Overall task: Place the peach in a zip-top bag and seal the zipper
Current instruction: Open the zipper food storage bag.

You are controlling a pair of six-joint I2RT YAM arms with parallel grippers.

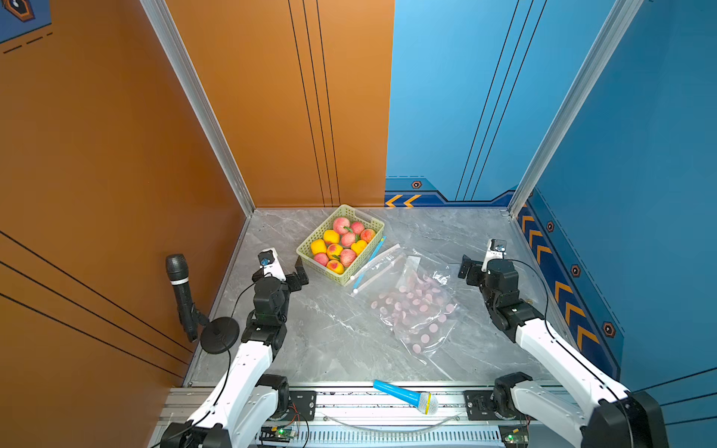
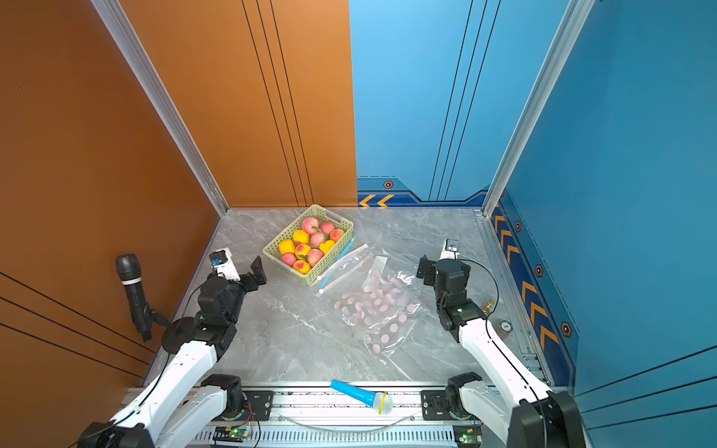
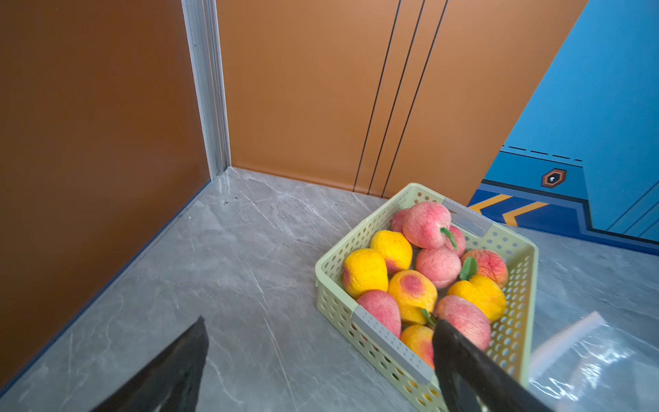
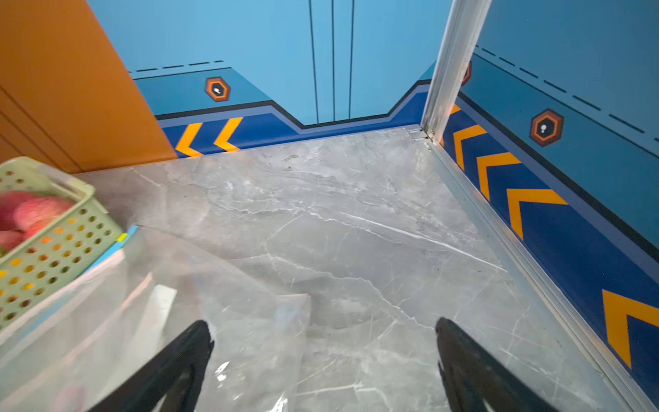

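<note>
Top views: peaches [image 1: 341,242] heaped in the basket [image 1: 319,229] at the far side of the desk [image 1: 329,341]. The bag [image 1: 417,306] lies crumpled just beside it; we cannot tell whether its pink spots are print or contents. Spread and empty: left fingers [image 1: 300,267], right fingers [image 1: 464,267]; only one right finger shows plainly.
Left wrist: a finger [image 3: 470,371] covers the basket's near corner; bag cut off.
Right wrist: bag [image 4: 178,303] blurred, basket cut off.

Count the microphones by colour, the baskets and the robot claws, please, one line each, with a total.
Black microphone: 1
Blue microphone: 1
Green basket: 1
Claws: 2, the left claw and the right claw, both open
Total: 5
</note>
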